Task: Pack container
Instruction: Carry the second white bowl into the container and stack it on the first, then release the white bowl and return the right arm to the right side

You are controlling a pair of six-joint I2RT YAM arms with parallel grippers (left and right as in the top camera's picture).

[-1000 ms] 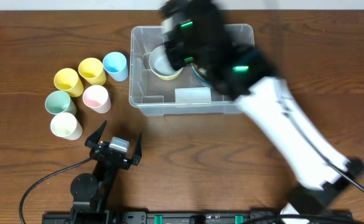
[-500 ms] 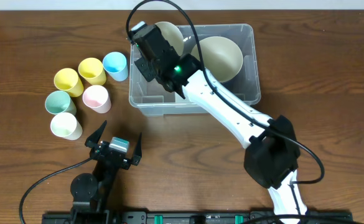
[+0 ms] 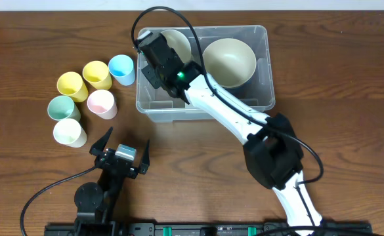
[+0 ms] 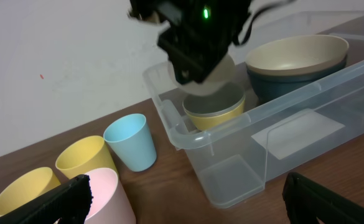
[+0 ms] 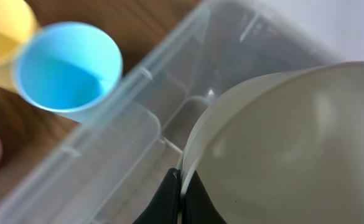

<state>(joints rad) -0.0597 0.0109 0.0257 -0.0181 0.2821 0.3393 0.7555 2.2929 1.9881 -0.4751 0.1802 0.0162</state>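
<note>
The container [image 3: 160, 105] is a large clear bin at the middle of the table. Inside it my right gripper [image 3: 153, 47] is shut on the rim of a cream bowl [image 3: 178, 39], at the far left end. In the right wrist view the fingertips [image 5: 169, 190] pinch that bowl's [image 5: 281, 143] thin edge above the container [image 5: 107, 130]. From the left wrist the held bowl [image 4: 216, 81] hangs just over a yellow bowl [image 4: 216, 112] in the container [image 4: 231, 180]. My left gripper [image 3: 121, 155] is open and empty near the front edge.
A cream bowl [image 3: 229, 61] sits in a blue bowl [image 4: 281, 84] at the container's right end. Left of the container stand several cups: blue [image 3: 121, 69], two yellow [image 3: 97, 75] [image 3: 71, 86], pink [image 3: 102, 103], green [image 3: 64, 108] and white [image 3: 69, 132].
My right arm has come down over the container's far left end, carrying the cream bowl. The left arm has not moved.
</note>
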